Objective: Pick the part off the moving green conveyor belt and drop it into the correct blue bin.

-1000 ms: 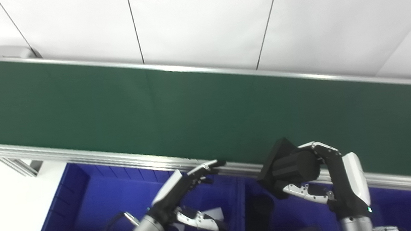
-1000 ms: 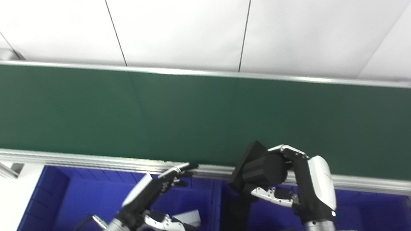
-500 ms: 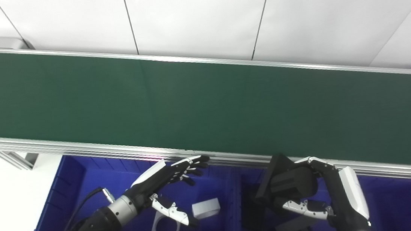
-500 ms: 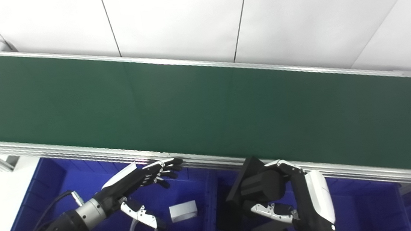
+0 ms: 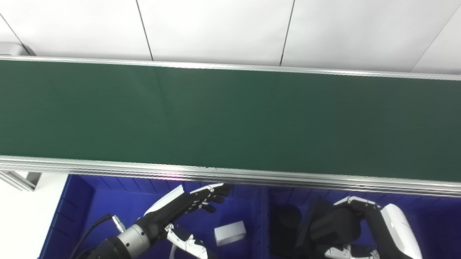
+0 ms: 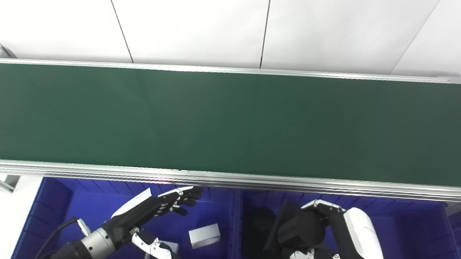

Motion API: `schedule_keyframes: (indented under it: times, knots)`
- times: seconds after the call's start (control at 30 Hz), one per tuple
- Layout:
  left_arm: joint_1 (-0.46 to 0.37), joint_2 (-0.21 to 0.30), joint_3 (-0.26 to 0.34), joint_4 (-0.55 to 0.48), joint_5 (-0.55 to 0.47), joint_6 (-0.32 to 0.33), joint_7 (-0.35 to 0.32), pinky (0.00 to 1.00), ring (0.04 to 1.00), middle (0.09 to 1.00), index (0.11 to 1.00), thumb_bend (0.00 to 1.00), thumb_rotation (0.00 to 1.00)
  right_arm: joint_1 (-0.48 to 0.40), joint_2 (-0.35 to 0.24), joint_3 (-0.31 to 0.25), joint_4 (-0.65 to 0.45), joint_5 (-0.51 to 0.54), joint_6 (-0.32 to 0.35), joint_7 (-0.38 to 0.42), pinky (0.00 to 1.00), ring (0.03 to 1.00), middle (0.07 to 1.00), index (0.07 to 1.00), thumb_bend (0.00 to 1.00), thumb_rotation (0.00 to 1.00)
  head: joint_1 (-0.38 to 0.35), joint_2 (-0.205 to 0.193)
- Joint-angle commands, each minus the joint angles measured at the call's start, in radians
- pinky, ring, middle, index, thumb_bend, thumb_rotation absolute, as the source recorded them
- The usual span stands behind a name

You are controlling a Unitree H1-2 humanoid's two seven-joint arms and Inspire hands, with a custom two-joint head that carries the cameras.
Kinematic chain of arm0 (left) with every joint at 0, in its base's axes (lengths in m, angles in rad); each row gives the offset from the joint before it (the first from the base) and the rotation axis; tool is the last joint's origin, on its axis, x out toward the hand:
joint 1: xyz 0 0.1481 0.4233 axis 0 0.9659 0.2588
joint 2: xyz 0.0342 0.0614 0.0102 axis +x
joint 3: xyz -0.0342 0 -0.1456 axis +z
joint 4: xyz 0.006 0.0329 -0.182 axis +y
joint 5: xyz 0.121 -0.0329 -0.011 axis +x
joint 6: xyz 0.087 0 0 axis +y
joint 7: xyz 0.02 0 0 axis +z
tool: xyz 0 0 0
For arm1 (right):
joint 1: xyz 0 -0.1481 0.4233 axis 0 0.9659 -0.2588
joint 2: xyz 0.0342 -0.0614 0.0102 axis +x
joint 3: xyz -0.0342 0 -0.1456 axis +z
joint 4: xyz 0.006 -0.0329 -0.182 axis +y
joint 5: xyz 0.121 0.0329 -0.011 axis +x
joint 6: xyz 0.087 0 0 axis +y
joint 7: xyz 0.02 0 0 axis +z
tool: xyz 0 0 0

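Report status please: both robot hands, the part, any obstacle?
Left robot hand open above left bin. Right robot hand shut on black part, low in right bin. No obstacle seen.

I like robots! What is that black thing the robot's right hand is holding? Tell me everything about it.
The black part looks like a matte, plastic-like piece: a flat square plate with a round stubby cylinder sticking out. It is tilted. The right hand is closed around the cylinder, holding it down inside the right blue bin, near other dark pieces. It is not on the green belt.
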Motion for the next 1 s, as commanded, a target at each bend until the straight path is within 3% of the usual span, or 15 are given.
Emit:
schedule_keyframes:
  times: [0.0, 0.07, 0.13, 0.2, 0.37, 0.47, 0.67, 0.73, 0.83, 0.97]
  knots:
    - [-0.003, -0.002, 0.001, -0.034, 0.007, -0.007, 0.011, 0.79, 0.880, 0.912, 0.913, 0.85, 0.14, -0.008, -0.001, -0.008, -0.029, -0.035, 0.063, 0.036, 0.53, 0.603, 0.505, 0.485, 0.52, 0.00, 0.001, 0.000]
    - [-0.001, -0.004, 0.001, -0.034, 0.013, -0.010, 0.015, 0.79, 0.879, 0.912, 0.918, 0.85, 0.14, -0.010, -0.001, -0.007, -0.042, -0.068, 0.113, 0.069, 0.55, 0.637, 0.508, 0.487, 0.52, 0.00, 0.001, 0.000]
    - [-0.001, -0.006, 0.003, -0.032, 0.015, -0.014, 0.018, 0.77, 0.865, 0.912, 0.918, 0.85, 0.12, -0.009, 0.001, -0.006, -0.050, -0.082, 0.134, 0.084, 0.60, 0.715, 0.707, 0.495, 0.51, 0.11, -0.003, 0.002]
    - [-0.001, -0.008, 0.003, -0.029, 0.016, -0.020, 0.021, 0.77, 0.862, 0.908, 0.916, 0.85, 0.10, -0.007, 0.004, -0.006, -0.051, -0.082, 0.139, 0.088, 0.68, 0.800, 0.823, 0.749, 0.68, 0.20, -0.008, 0.000]
    - [0.002, -0.020, 0.009, -0.024, 0.013, -0.028, 0.033, 0.77, 0.869, 0.921, 0.922, 0.85, 0.12, -0.003, 0.003, 0.000, -0.028, -0.081, 0.097, 0.063, 0.83, 0.949, 0.956, 0.897, 0.82, 0.38, -0.020, 0.003]
    - [0.018, -0.044, 0.015, -0.055, 0.021, 0.012, 0.051, 0.75, 0.866, 0.933, 0.936, 0.85, 0.15, 0.007, 0.012, 0.008, -0.021, -0.090, 0.082, 0.031, 0.90, 0.992, 0.994, 0.949, 0.87, 0.44, -0.025, 0.004]
    - [0.080, -0.123, 0.016, -0.125, 0.005, 0.079, 0.090, 0.75, 0.910, 0.997, 0.996, 0.82, 0.24, 0.022, 0.029, 0.014, -0.012, -0.085, 0.066, -0.020, 0.91, 1.000, 1.000, 0.997, 0.92, 0.52, -0.019, 0.007]
    - [0.100, -0.150, 0.014, -0.133, 0.016, 0.082, 0.109, 0.74, 0.928, 1.000, 1.000, 0.83, 0.25, 0.024, 0.036, 0.017, -0.011, -0.079, 0.063, -0.031, 0.90, 1.000, 1.000, 1.000, 0.93, 0.53, -0.014, 0.011]
    - [0.122, -0.187, 0.014, -0.135, 0.028, 0.078, 0.138, 0.81, 0.939, 1.000, 1.000, 0.84, 0.24, 0.027, 0.043, 0.026, -0.014, -0.076, 0.058, -0.045, 0.87, 1.000, 1.000, 1.000, 0.93, 0.55, -0.010, 0.011]
    - [0.133, -0.208, 0.006, -0.118, 0.054, 0.079, 0.158, 0.81, 0.964, 1.000, 1.000, 0.85, 0.25, 0.031, 0.056, 0.044, -0.011, 0.019, -0.012, -0.051, 0.79, 0.964, 1.000, 1.000, 0.91, 0.55, 0.000, 0.008]
